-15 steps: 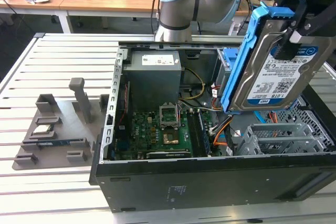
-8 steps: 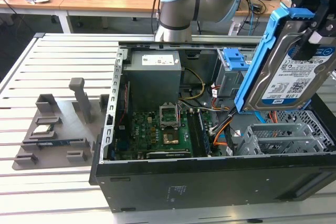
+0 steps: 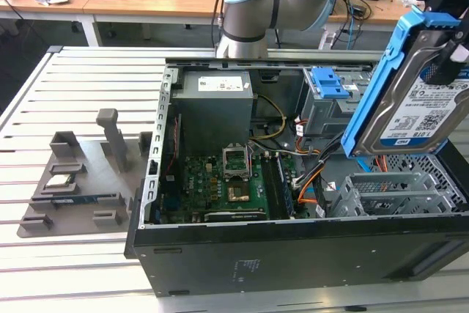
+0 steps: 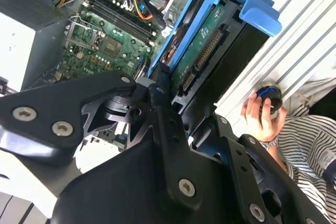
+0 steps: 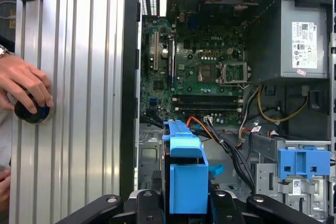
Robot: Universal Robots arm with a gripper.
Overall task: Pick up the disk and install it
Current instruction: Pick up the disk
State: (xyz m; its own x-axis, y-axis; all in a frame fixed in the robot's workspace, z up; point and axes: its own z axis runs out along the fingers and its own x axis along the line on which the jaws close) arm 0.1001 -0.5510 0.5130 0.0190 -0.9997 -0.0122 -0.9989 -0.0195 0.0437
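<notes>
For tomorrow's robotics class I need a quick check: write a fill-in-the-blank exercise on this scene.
The gripper is shut on the disk, clipped in a ____ frame.
The green motherboard lies inside the open computer ____.
On the slatted table, a person's ____ covers a round black object.
Missing: blue; case; hand.

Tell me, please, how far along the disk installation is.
Done: the disk is picked up and hangs tilted above the open computer case. In hand: the end effector grips it. Left: the disk is not yet seated inside the case.
</notes>
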